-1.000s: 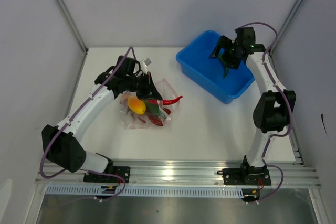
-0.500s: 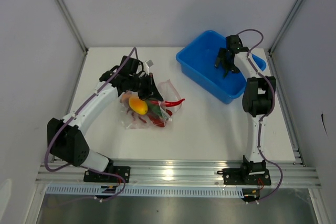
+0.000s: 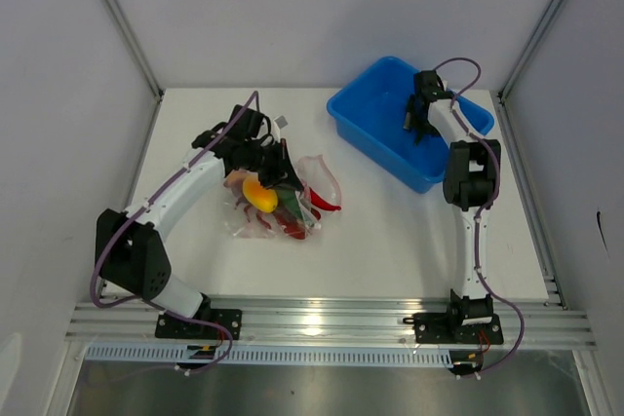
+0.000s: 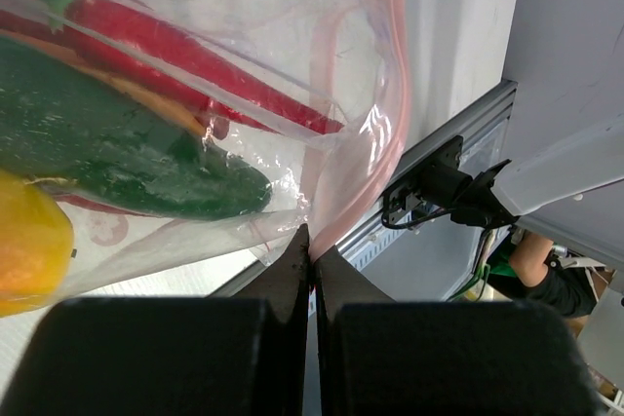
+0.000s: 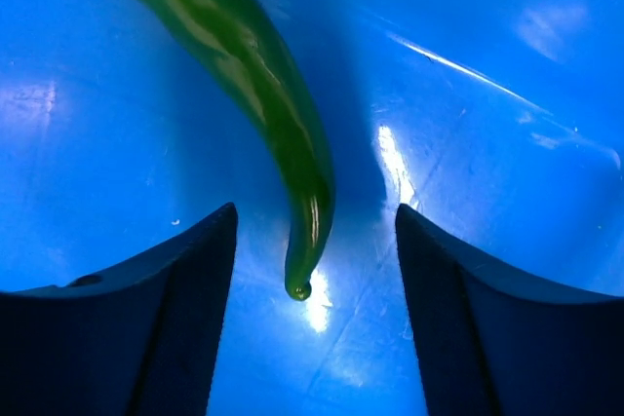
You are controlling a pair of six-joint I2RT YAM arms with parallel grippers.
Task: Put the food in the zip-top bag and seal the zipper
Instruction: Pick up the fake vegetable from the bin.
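The clear zip-top bag point(image 3: 278, 204) lies left of centre on the table and holds a yellow-orange fruit point(image 3: 259, 196), a green chili point(image 4: 117, 158) and red chilies point(image 4: 185, 60). One red chili point(image 3: 326, 204) lies inside the bag's right side. My left gripper point(image 3: 281, 165) is shut on the bag's edge by the pink zipper point(image 4: 375, 133). My right gripper point(image 3: 417, 122) is open, low inside the blue bin point(image 3: 366, 119). A green chili point(image 5: 258, 85) lies on the bin floor, its tip between my open fingers.
The blue bin stands at the back right of the white table point(image 3: 390, 241). Grey walls close in the back and both sides. An aluminium rail point(image 3: 331, 323) runs along the near edge.
My right arm has folded and the gripper has gone down into the bin over the green chili. My left gripper has moved slightly down, still shut on the bag's edge.
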